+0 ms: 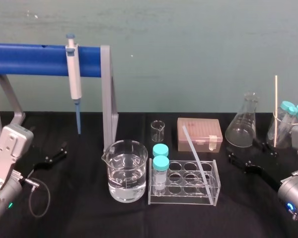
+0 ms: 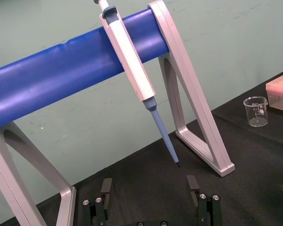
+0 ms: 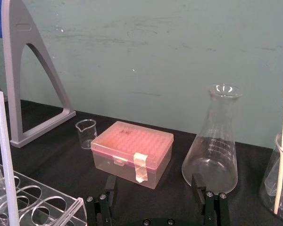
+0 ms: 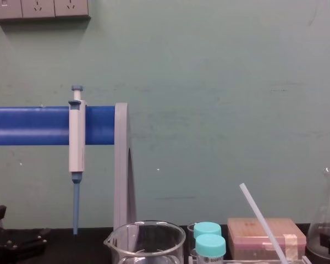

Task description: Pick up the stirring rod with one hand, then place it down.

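Leaning in the clear rack (image 1: pixel 184 198), the rod (image 1: pixel 196 157) is standing tilted. Its lower end is sitting in a well at the rack's right side, and its upper end is pointing back and left, in front of the pink box (image 1: pixel 199 135). Nothing is gripping it.

The right gripper (image 3: pixel 154 186) is sitting low over the black table (image 1: pixel 79 213), to the right of the rack and near the base of the flask (image 1: pixel 243 121). Its 2 fingers (image 3: pixel 198 182) are standing wide apart and holding nothing (the box and flask are showing between them, farther back).

The left gripper (image 2: pixel 149 188) is sitting low at the table's left side, near the pipette (image 1: pixel 73 74) that is hanging from the blue stand (image 1: pixel 35 59). Its 2 fingers (image 2: pixel 105 187) are likewise spread wide with nothing between them.

2 teal-capped tubes (image 1: pixel 161 162) are standing at the rack's left end. A beaker (image 1: pixel 126 171) of water is sitting just left of the rack.
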Tool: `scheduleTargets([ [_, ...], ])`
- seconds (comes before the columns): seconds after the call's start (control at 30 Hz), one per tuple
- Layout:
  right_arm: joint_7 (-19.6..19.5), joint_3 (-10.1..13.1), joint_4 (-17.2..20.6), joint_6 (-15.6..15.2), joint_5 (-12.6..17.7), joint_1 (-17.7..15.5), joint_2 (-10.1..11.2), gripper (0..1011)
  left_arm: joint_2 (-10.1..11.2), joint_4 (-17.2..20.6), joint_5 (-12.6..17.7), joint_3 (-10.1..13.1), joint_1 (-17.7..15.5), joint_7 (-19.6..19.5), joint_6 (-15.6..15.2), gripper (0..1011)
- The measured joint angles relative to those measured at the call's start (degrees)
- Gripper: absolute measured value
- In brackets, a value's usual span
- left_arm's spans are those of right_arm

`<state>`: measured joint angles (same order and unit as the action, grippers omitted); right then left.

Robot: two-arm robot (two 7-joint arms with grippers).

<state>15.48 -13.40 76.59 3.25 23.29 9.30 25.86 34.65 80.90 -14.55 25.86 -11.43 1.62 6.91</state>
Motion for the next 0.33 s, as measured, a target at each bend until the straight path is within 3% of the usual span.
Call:
scheduleTargets([
  [0.33,-0.10,0.06,0.26,0.43,-0.02,-0.03,0.08,1000,0.00,0.00,0.00,0.00,0.00,0.00,0.00,1000],
])
